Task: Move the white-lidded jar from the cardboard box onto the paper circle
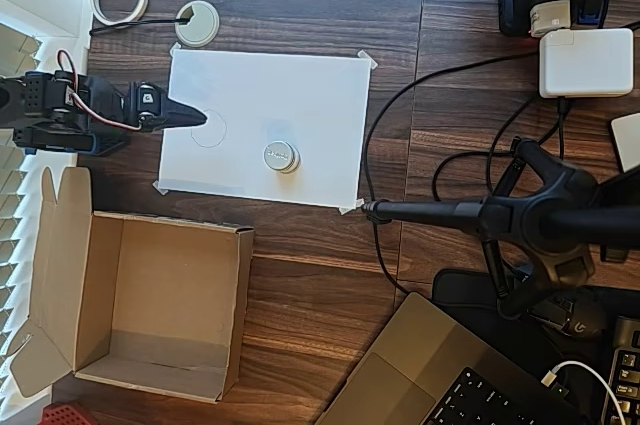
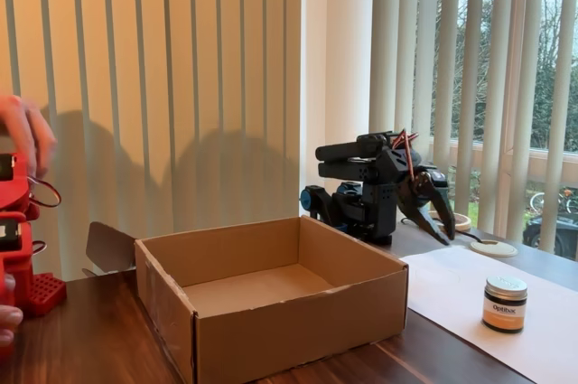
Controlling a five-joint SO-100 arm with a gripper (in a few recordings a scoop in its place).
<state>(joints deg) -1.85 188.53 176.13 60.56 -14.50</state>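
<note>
**Jar out of the box: placement in doubt, risk of a knock**

Box (image 1: 240, 305): stands well off to one side of my gripper (image 1: 195, 117), off the sheet. Its floor is bare in the overhead and fixed views. I judge the lift-out finished.

Sheet (image 1: 300, 95): lies below and ahead of my gripper, taped down at the corners. My fingertips reach just over its near edge.

Gripper: it carries nothing. From above the jaws read as one narrow point. The fixed view hints at a gap between them. I cannot tell whether they are parted or closed.

Jar (image 1: 281, 156): upright on the sheet, ahead of my fingertips and a little to one side, clear of them.

Circle (image 1: 212, 133): a faint pencil outline partly under my fingertips. The jar stands outside it. I cannot tell whether a second outline lies hidden beneath the jar.

Risks, as I judge them:
- If this outline is the target, the jar is misplaced and needs another grasp.
- The jar is squat with a smooth glassy body. A low or off-centre pinch could push it across the paper instead of lifting it.
- A forward sweep past the outline would strike the jar sideways.
- The outline is faint, so judging the jar centred on it will be hard.
</note>
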